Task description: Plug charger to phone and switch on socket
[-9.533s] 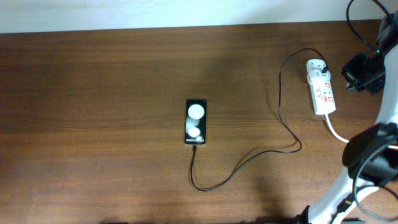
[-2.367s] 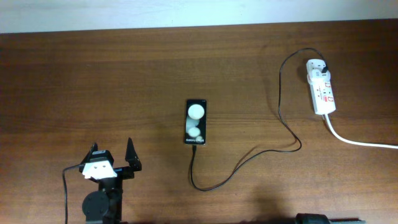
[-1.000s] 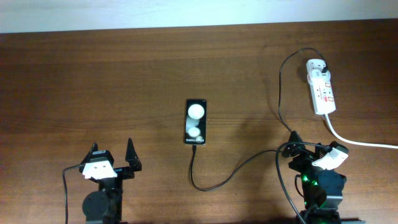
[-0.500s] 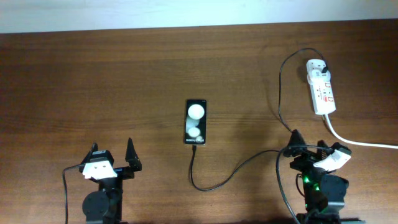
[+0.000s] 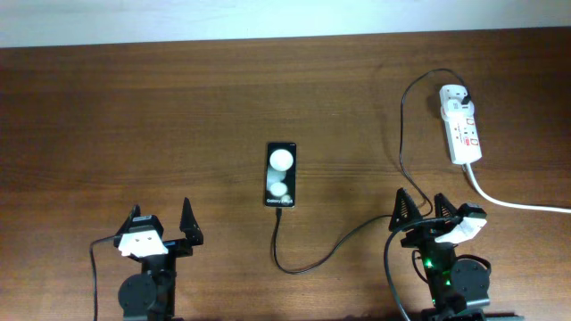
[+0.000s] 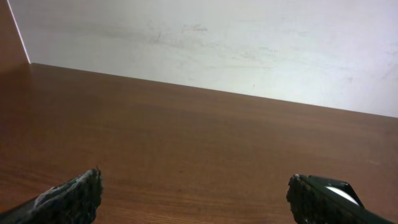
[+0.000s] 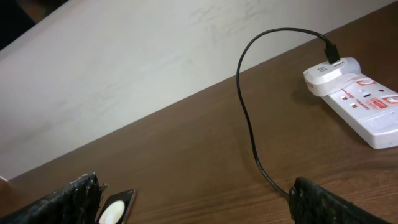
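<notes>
Overhead: the small black glossy rectangular phone [image 5: 281, 175] lies flat at mid-bench [image 5: 134, 107], lettered end toward the near edge. The long thin black charger cable [image 5: 401, 134] meets that end with its tip; whether it is seated cannot be told. It loops toward the near edge, then runs right and up to the white elongated power-strip socket [image 5: 463, 125] by the far right corner. The socket's thick white cord [image 5: 508, 203] leaves over the right edge. The left gripper [image 5: 161, 210] sits at the near edge, left of centre, fingers spread, holding nothing. The right gripper [image 5: 420, 201] is at the near edge, right of centre, spread and empty, with the cable passing just beside its left finger. Left wrist: left gripper [image 6: 193, 186] spread wide over bare bench, pale wall [image 6: 249, 43] behind. Right wrist: right gripper [image 7: 196, 193] spread; phone [image 7: 117, 208] by its left finger; cable [image 7: 245, 118] arcs to the black plug [image 7: 333, 53] on the socket's [image 7: 364, 106] far end. Switch position unreadable.
</notes>
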Motion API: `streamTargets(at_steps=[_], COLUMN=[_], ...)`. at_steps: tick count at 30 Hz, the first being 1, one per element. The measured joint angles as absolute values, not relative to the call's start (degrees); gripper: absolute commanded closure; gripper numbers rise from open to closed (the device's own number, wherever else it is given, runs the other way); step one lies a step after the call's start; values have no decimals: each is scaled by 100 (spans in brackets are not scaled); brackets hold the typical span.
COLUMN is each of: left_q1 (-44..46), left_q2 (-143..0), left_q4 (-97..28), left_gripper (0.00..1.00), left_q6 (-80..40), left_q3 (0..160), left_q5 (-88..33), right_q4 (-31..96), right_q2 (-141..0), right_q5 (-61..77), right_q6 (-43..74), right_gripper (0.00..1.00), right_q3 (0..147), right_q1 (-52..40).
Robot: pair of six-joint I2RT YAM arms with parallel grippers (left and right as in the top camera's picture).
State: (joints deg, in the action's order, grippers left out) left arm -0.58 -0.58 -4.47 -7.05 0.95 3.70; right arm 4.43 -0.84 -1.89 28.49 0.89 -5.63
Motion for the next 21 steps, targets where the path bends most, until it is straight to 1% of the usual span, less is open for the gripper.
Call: streamTargets(at_steps=[2,4,5,7,10,21], left_q1=[-58,-58,-58,-58,-58,-58], left_q2=[-58,-58,-58,-58,-58,-58], left_q4=[-449,-449,-447,-447,-447,-449], left_gripper=[1,1,1,1,1,1], left_q6=[-707,-705,-705,-707,-707,-705], left_q3=[95,95,95,95,95,95], left_q5=[370,370,370,370,370,370], right_q4=[443,443,443,443,443,443], right_q2=[-84,-84,-84,-84,-84,-84], right_q5=[-189,-187,-191,-191,-191,-189], right_q6=[2233,1033,497,82,-180,-237], right_gripper=[1,1,1,1,1,1], right_q3=[89,89,89,89,89,89], right_q1=[-563,-489,-307,-141,-108,-104])
